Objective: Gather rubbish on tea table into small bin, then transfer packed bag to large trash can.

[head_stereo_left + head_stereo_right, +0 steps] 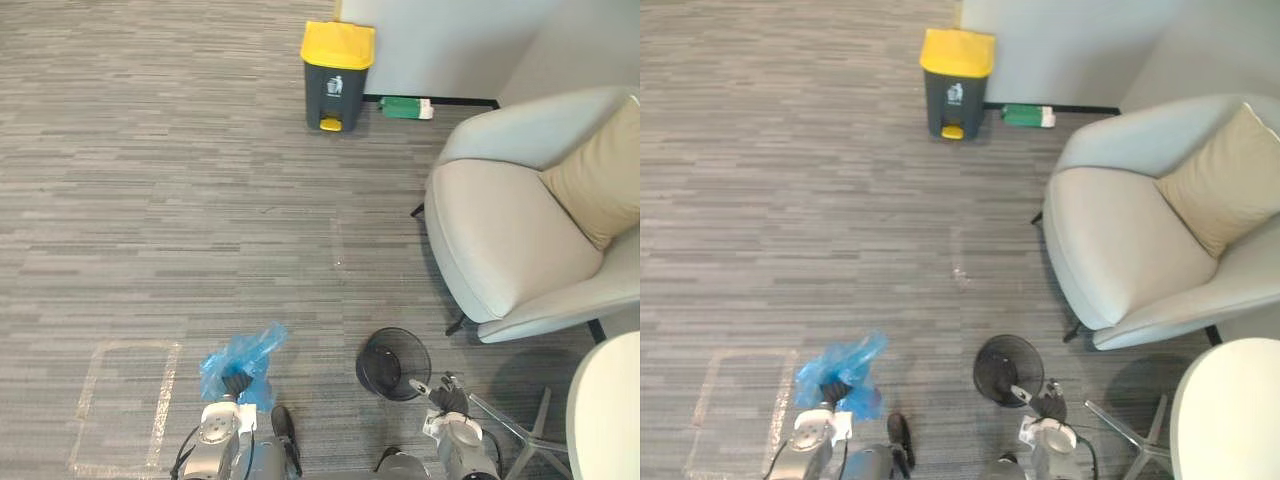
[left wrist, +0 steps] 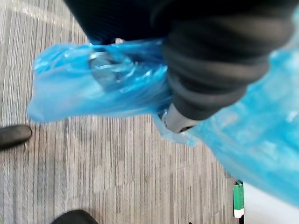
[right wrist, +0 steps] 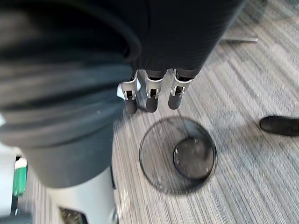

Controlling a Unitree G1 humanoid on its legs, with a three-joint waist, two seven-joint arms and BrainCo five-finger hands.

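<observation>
Left hand point(image 1: 236, 384) is gripping the bunched neck of a translucent blue plastic bag point(image 1: 243, 357), carrying it clear of the grey striped carpet point(image 1: 150, 200). Most of its fingers are lying behind the dark cover and the plastic, but the bag is hanging from its closed grasp. Something clear and crumpled is showing through the film in the left wrist view. Right hand point(image 3: 148, 93) is hovering just above the round black wire-mesh bin point(image 1: 372, 350), fingers straight and slack, holding nothing. The bin is sitting unlined and bare inside, beside the pale grey armchair point(image 1: 500, 240). Gathering and bagging look finished. The transfer is remaining: the dark grey trash can with yellow lid point(image 1: 337, 80) is standing well apart by the far wall, lid down, so crossing the floor, opening it and dropping the bag in are pending.
</observation>
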